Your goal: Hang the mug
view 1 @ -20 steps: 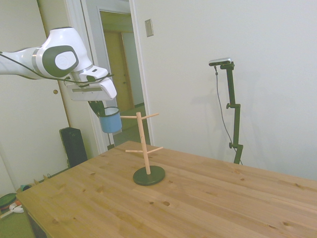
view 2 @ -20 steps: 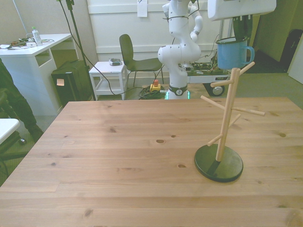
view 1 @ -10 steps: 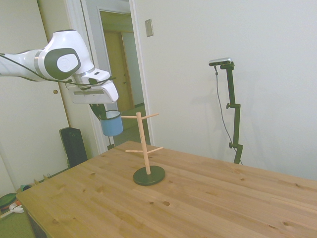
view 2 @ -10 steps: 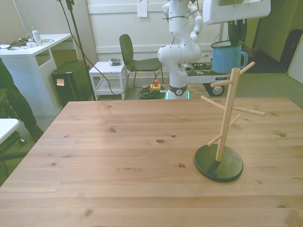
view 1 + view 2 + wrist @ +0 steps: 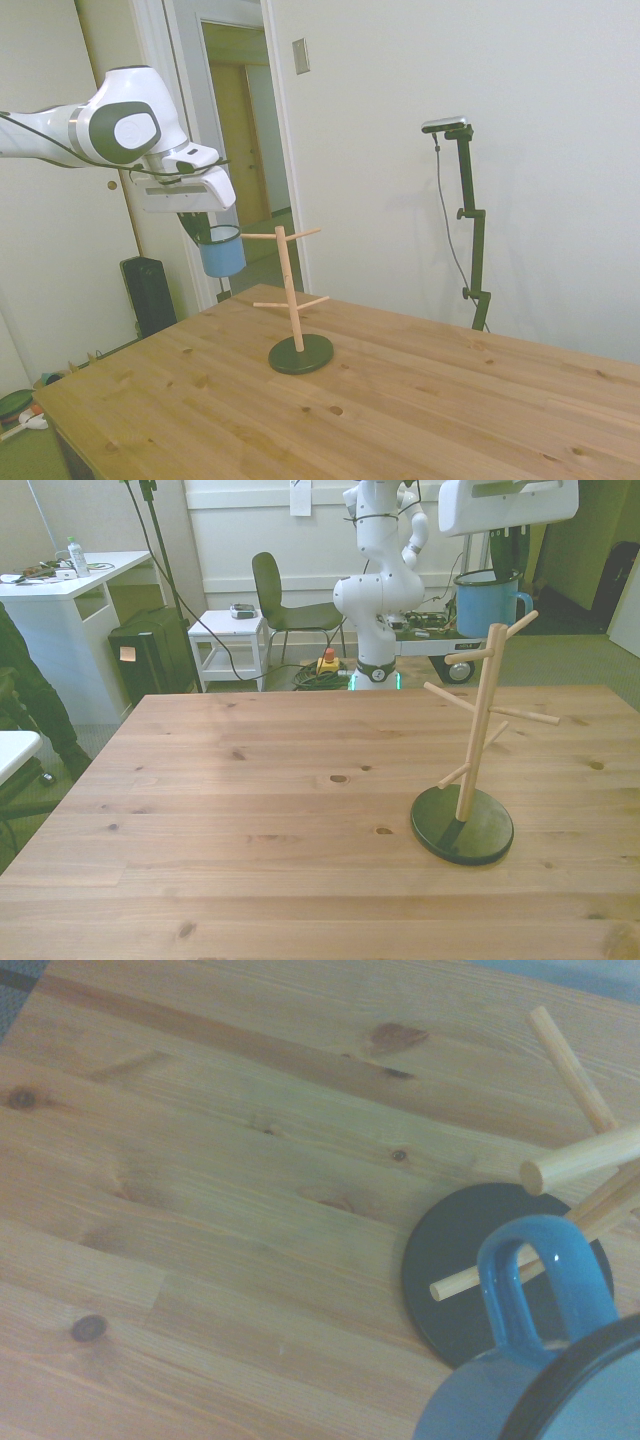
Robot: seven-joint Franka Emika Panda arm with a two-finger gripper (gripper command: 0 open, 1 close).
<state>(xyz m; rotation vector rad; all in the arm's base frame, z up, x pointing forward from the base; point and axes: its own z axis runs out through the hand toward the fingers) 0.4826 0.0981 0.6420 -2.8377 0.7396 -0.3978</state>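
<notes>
Above the table's far-left edge in the side view, the white Franka arm's gripper (image 5: 204, 228) holds the small light-blue enamel mug with a dark rim (image 5: 222, 251) well off the surface. Dark fingers reach down to the rim and are clamped on the mug, which hangs roughly upright. It sits just beside the tip of an upper peg on the wooden peg stand (image 5: 290, 290); contact can't be told from this angle. Stand: slim round pale-wood post, thin dowel pegs angled off it in three tiers, flat round dark base (image 5: 301, 354) resting on the knotty pine plank table (image 5: 400, 400), nearer the far edge.

Front view: mug (image 5: 490, 590) hangs under the white boxy hand, gripper (image 5: 506, 562) closed on its rim. Smooth cylindrical body, loop handle pointing to the front view's right, toward the topmost peg tip. Mug is behind and level with the stand's top (image 5: 493, 640), apart from it. Stand base (image 5: 462, 824) is glossy black, near the table's right edge in the front view. Table (image 5: 250, 820) shows long boards and dark knots.

Wrist view: blurred mug (image 5: 540, 1360) close up, dark inner rim, rounded blue handle loop (image 5: 540, 1280) overlapping a thin dowel peg. Round peg ends (image 5: 580, 1158) and black disc base (image 5: 450, 1260) below; matte wood grain (image 5: 200, 1180) around.
</notes>
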